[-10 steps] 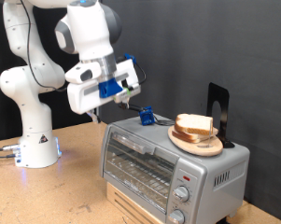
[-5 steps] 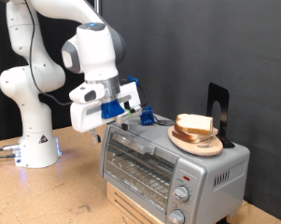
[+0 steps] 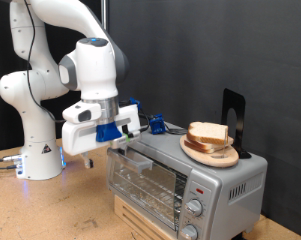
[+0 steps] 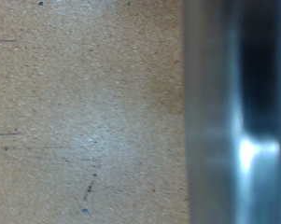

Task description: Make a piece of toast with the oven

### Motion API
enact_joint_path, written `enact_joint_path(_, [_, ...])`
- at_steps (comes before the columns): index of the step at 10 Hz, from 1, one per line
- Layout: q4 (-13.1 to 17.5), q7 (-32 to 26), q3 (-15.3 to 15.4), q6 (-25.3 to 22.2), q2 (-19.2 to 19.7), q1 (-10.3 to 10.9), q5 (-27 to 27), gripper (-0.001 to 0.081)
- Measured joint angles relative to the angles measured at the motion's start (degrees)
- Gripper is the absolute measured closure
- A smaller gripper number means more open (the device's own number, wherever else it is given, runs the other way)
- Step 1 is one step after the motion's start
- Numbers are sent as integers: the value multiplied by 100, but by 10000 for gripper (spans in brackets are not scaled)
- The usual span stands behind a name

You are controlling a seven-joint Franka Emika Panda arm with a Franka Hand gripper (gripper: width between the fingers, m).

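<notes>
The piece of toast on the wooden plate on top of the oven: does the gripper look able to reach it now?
Probably yes. The piece of toast lies uncovered on the wooden plate atop the oven, open from above. The gripper hangs low beside the oven's door side.

Toast (image 3: 209,133) on plate (image 3: 212,152) atop oven (image 3: 180,180); arm (image 3: 90,90) at oven's left.

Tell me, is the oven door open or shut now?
Partly open: the oven door is tilted out from the front, and the toast is on the plate on top.
</notes>
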Motion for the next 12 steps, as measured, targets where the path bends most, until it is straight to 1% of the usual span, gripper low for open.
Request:
enact_joint_path(2, [-7, -38, -51, 95, 138, -73, -19, -3])
enact_joint_path(4, [-19, -120, -72, 167, 185, -119, -19, -3])
enact_joint_path(6, [-45, -273, -91, 244, 188, -149, -16, -3])
enact_joint_path(9, [-156, -591, -170, 497, 137, -175, 70, -3])
enact_joint_path(10, [-190, -718, -213, 528, 92, -175, 153, -3])
enact_joint_path(12, [-215, -789, -237, 545, 55, -176, 230, -3])
